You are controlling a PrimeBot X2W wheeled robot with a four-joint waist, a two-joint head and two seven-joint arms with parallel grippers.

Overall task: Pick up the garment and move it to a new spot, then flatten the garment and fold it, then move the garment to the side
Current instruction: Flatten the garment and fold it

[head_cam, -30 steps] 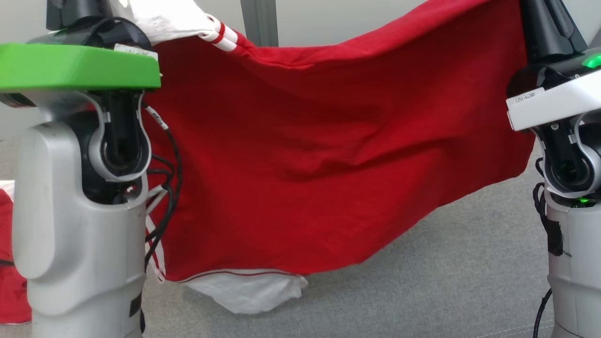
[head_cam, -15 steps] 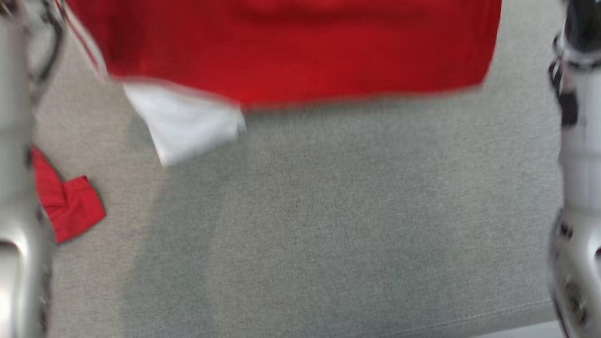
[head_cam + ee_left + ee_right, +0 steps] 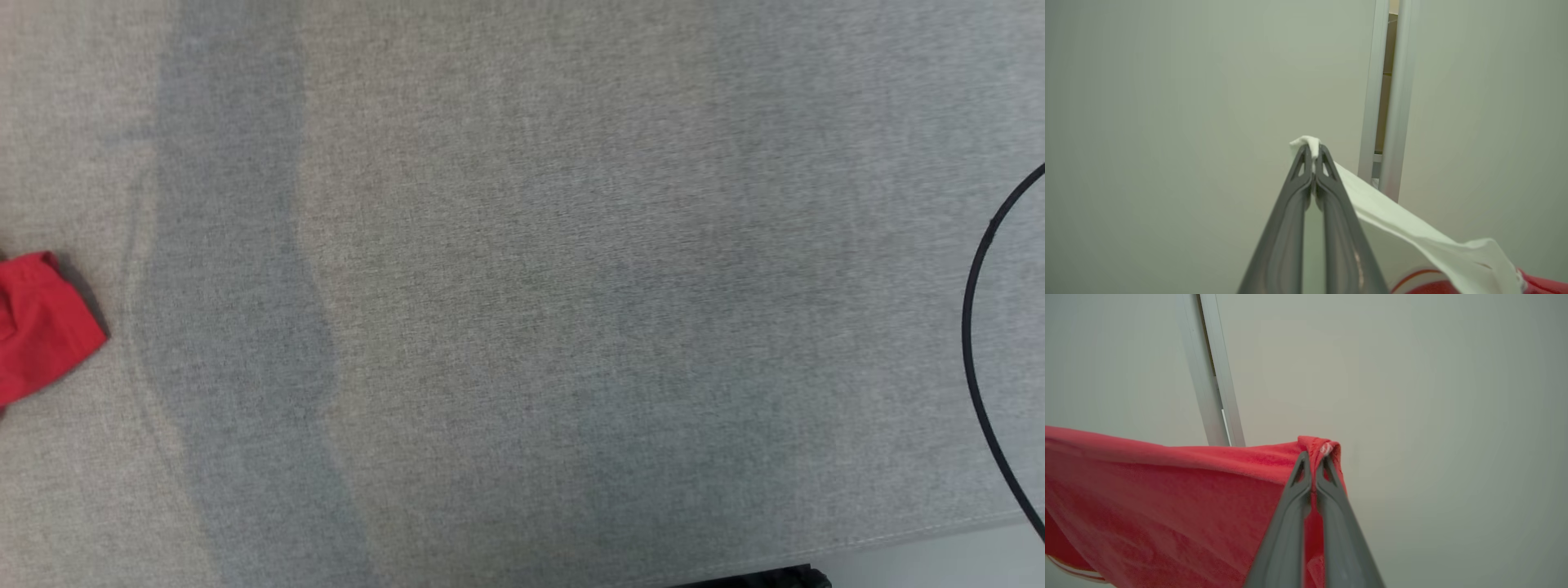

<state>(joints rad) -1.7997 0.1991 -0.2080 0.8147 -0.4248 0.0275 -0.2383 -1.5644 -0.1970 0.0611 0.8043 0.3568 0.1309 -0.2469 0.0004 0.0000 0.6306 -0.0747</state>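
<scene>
At the left edge of the head view a crumpled piece of red cloth [image 3: 41, 327] lies on the grey fabric surface [image 3: 522, 286], which spans the frame with a darker shadow band left of centre. At the far right edge a thin black cable [image 3: 973, 327] curves down over it. In the left wrist view the left gripper [image 3: 1314, 151] stands at centre with its two dark fingers pressed together, pinching a white corner of the garment [image 3: 1412, 228] that pokes out above the tips. The white cloth runs down to the lower right, where a red stripe and red fabric show at the bottom edge. A pale metal post [image 3: 1392, 102] rises just right of the fingers against a plain wall [image 3: 1167, 102]. In the right wrist view the red body of the garment spreads from the left edge to centre, and the right gripper [image 3: 1314, 457], jaws closed, clamps a bunched red edge at its tips, with the post behind at upper left.
</scene>
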